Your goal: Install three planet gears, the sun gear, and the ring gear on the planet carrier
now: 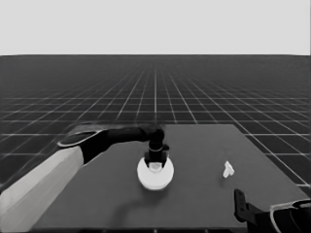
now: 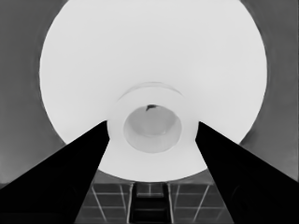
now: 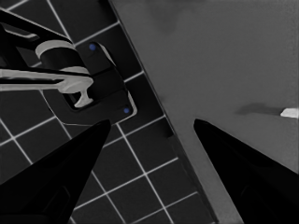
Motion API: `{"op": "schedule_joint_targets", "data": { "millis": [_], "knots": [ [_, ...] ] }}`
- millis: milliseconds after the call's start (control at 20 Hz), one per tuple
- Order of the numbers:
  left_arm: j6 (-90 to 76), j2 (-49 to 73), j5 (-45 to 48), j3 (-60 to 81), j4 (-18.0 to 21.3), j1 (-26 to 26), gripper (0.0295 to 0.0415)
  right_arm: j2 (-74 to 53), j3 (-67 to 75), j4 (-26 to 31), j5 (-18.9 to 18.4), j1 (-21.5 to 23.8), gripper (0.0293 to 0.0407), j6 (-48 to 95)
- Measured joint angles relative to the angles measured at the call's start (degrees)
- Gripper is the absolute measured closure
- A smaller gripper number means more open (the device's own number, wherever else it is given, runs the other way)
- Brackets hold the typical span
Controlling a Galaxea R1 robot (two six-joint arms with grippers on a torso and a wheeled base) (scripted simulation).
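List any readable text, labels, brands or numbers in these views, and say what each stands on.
None: no view shows a word, label, brand or number.
The larger round part under the left hand is plain white.
The thin white piece, the table and the parked right hand are unmarked too.

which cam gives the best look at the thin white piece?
Head view: the thin white piece lies whole on the table's right side, well apart from the larger round part under the left pincer. Right wrist view catches only a sliver at its edge. Left wrist view doesn't show it.
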State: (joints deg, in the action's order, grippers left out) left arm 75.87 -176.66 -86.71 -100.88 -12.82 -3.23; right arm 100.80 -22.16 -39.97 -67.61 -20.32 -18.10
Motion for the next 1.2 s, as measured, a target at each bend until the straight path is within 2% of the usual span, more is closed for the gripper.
{"op": "schedule_joint_targets", "data": {
  "millis": [1200],
  "knots": [
    [-8.53,-0.12,0.27,-0.47,-0.55,-1.08,0.0362,0.0,0.0,0.0,0.0,0.0,0.0315,0.0]
  ]
}}
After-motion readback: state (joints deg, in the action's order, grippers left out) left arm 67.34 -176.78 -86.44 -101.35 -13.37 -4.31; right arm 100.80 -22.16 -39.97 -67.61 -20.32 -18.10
